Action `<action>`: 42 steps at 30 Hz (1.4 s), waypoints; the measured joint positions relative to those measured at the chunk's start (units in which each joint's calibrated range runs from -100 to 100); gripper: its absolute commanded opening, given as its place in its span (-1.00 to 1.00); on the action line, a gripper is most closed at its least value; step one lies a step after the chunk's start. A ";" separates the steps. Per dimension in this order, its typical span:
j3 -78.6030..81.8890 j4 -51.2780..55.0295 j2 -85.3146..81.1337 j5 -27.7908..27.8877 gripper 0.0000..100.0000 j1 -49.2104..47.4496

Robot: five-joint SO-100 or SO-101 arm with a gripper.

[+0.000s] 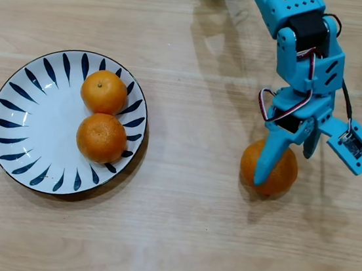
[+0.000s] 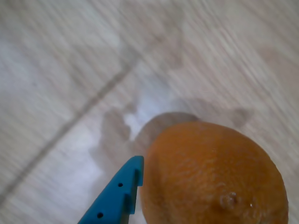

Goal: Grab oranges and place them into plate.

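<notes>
A pale wood-grain table [image 1: 176,227] carries everything. Directly beneath the gripper [image 1: 283,166], a single orange [image 1: 281,177] rests on the bare boards, one blue finger [image 2: 117,196] touching its side in the wrist view. Well off to the gripper's left in the overhead view sits the plate [image 1: 31,117], holding two more oranges [image 1: 104,92].

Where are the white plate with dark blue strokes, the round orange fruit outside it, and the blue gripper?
White plate with dark blue strokes [image 1: 21,122]: overhead view, bare white floor.
Round orange fruit outside the plate [image 2: 210,168]: wrist view, dimpled skin.
Blue gripper [image 1: 285,163]: overhead view, between fingertips.
</notes>
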 measured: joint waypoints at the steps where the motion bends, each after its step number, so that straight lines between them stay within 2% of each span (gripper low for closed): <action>1: -0.27 0.00 0.68 -0.26 -0.05 0.34; 7: -0.62 5.08 2.03 -4.59 -0.05 0.76; 20: -1.68 6.55 4.57 -7.93 -0.05 1.69; 30: -4.60 -2.24 9.06 -8.76 -0.06 1.52; 32: -4.60 -3.10 9.14 -8.76 -0.13 1.52; 38: -4.69 -3.36 9.14 -8.76 -0.61 1.69; 42: -4.69 -3.36 9.06 -10.02 -0.60 2.11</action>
